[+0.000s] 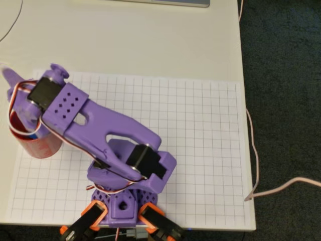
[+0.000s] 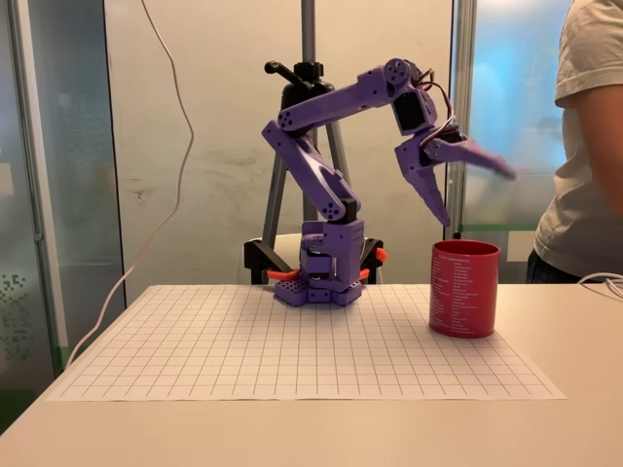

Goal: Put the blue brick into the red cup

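Observation:
The red cup [image 2: 464, 289] stands upright on the grid sheet, to the right of the arm's base in the fixed view. In the overhead view the red cup [image 1: 40, 145] sits at the sheet's left edge, largely covered by the purple wrist. My gripper [image 2: 475, 192] hangs a short way above the cup's mouth and is open wide. One finger [image 2: 435, 195] points down toward the rim and the other sticks out to the right. A purple finger [image 1: 12, 78] also shows at the far left from above. The blue brick is partly visible inside the red cup; nothing shows between the fingers.
The white grid sheet [image 1: 190, 135] covers most of the table. The table's edge and dark floor lie at the right from above, with a pale cable [image 1: 253, 150] trailing there. A person [image 2: 589, 146] stands close behind the cup. A tripod [image 2: 310, 117] rises behind the arm.

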`<state>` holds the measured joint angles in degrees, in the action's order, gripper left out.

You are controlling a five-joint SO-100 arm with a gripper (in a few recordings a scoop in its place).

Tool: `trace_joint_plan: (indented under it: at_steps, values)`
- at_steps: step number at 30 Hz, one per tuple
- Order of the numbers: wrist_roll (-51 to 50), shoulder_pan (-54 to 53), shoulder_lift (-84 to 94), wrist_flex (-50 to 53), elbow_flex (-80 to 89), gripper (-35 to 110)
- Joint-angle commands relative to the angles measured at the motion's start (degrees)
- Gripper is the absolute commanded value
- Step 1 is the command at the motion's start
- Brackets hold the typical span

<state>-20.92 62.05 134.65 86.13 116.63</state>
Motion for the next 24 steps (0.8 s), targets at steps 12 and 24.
trace_joint_plan:
  at_steps: [12, 24]
  values:
    - [3.96, -2.29, 1.93, -5.62, 1.58, 0]
    - [13.27, -50.19, 0.79, -36.56, 2.20, 0]
